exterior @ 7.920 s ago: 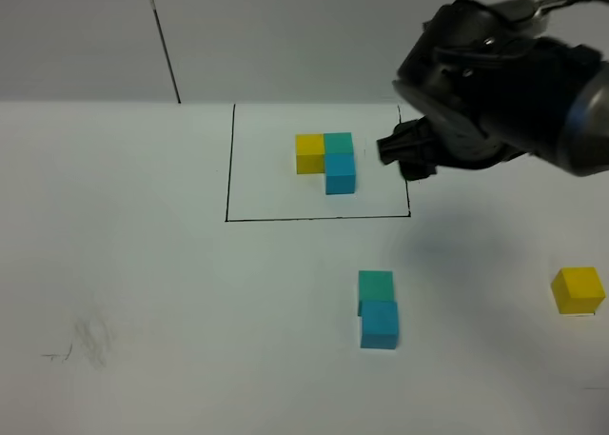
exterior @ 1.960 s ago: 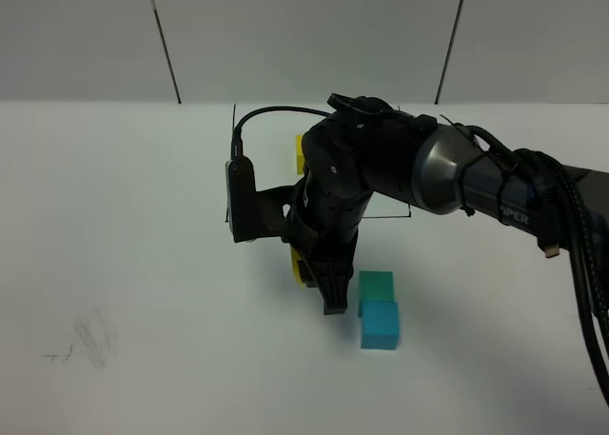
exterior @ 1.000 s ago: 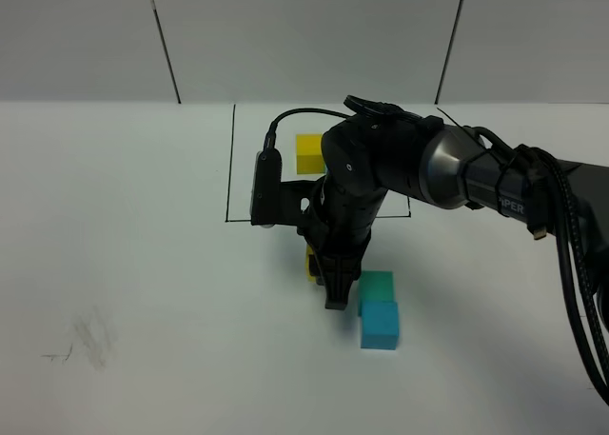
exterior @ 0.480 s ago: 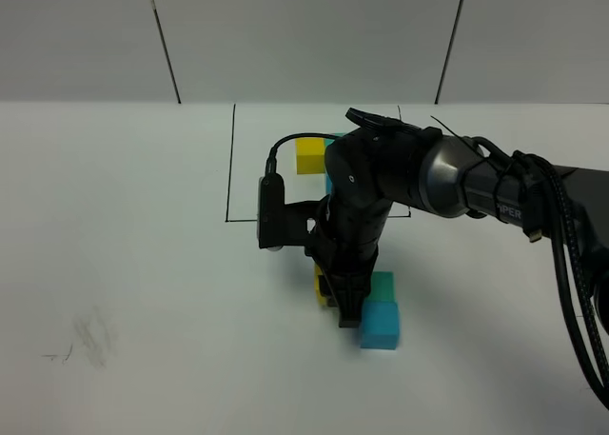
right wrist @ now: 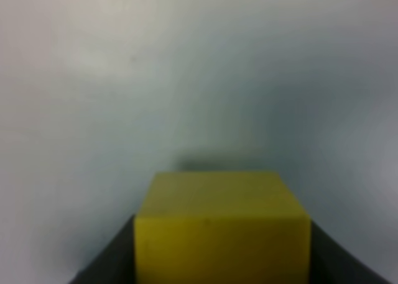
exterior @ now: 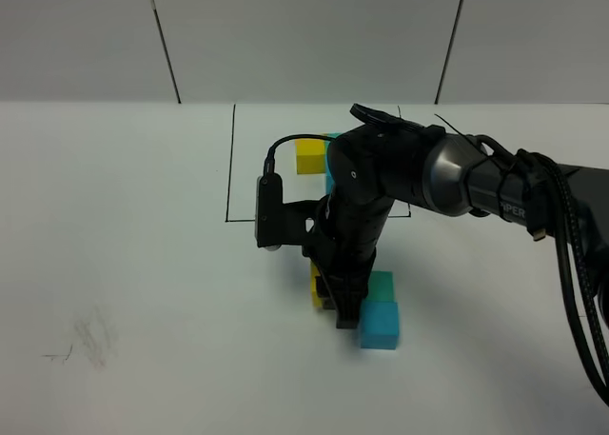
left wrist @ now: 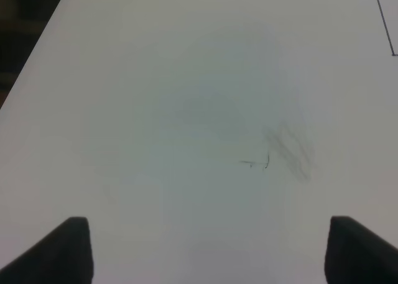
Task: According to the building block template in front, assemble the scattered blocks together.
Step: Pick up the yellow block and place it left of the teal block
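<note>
The right gripper [exterior: 335, 297] is clenched on the yellow cube [right wrist: 222, 231] — in the right wrist view the cube fills the space between the two dark fingers [right wrist: 112, 259], its top face towards the camera and a soft shadow on the white table [exterior: 124, 264] beyond it. In the high view only a sliver of that yellow cube [exterior: 317, 289] shows at the left of the gripper, low at the table and just beside the teal-green cube [exterior: 382, 285]; whether it touches the table or the teal-green cube cannot be told, as the arm covers the gap. The cyan-blue cube [exterior: 380, 326] sits against the near side of the teal-green one. The right arm [exterior: 400, 183] reaches in from the right and bends down over them, its wrist camera [exterior: 268, 213] sticking out to the left.

Behind the arm lies the building block template [exterior: 309, 155], half hidden, inside the black outline [exterior: 230, 164].

The left gripper [left wrist: 205, 250] hangs with its fingers [left wrist: 68, 247] spread wide and nothing between them — it is over bare table near a faint grey scuff [left wrist: 283, 150], well apart from the cubes.
</note>
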Robot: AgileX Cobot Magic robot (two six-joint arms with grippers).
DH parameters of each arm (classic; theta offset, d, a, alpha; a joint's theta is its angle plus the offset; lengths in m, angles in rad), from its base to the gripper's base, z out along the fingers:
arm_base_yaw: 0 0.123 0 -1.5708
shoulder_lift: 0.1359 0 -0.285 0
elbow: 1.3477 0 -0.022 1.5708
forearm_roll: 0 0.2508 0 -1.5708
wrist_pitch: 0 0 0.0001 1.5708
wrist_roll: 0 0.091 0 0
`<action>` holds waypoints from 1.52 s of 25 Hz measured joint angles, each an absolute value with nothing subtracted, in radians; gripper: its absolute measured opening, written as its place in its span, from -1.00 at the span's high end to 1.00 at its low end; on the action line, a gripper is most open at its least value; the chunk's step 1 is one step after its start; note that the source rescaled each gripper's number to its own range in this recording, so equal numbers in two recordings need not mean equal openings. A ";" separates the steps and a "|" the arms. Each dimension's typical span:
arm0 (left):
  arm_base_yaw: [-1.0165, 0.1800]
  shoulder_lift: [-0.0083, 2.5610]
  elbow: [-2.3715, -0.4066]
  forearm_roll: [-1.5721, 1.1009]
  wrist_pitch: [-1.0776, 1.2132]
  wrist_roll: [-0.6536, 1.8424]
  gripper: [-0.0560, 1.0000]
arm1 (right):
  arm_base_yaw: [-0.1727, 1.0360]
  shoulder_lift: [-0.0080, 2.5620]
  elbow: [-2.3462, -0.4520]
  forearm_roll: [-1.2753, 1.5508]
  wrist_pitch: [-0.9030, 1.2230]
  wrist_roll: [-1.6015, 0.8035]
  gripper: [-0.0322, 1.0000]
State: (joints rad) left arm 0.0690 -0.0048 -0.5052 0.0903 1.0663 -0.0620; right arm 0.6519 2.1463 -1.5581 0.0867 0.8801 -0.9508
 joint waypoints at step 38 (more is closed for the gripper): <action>0.069 -0.005 -0.505 0.090 1.066 -0.062 -0.62 | 0.623 2.146 -1.493 0.106 0.815 -0.956 0.93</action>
